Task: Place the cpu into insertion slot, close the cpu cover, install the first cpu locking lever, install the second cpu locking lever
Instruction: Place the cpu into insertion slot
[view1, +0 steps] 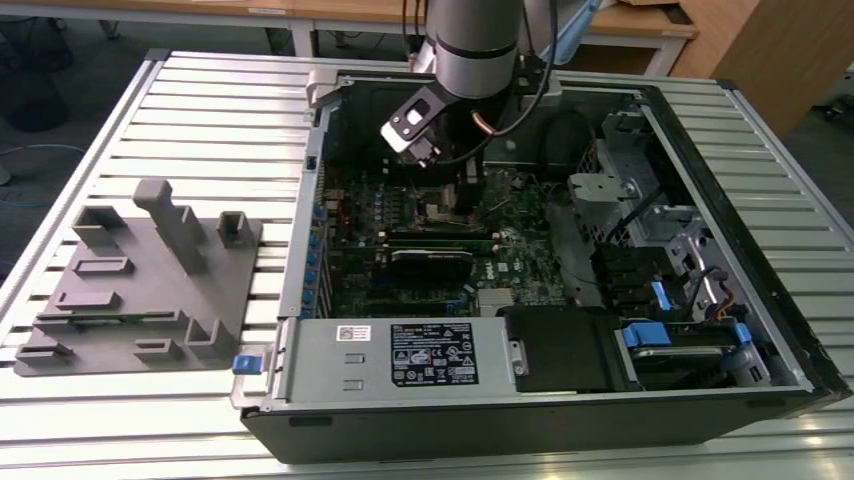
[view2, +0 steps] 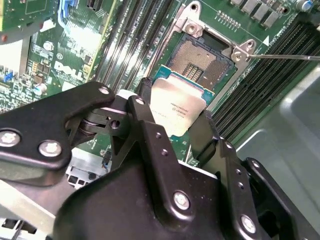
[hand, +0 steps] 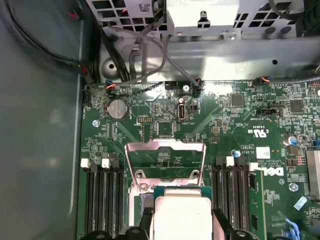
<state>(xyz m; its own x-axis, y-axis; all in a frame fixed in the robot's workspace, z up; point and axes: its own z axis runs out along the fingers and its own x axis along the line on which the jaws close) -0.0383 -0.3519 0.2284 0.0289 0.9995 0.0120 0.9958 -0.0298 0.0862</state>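
Exterior view: arm hung inside the open computer case on the bench.
Second wrist view: gripper jaws clamped on the cpu, just over the insertion slot.
First wrist view: cpu cover stood open beyond the cpu.

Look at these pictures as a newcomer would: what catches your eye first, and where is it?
The silver cpu stands out, clamped in the black gripper close to the open insertion slot on the green motherboard. In the first wrist view the cpu cover stands raised open. In the exterior view the arm reaches down into an open computer case on a slatted table.
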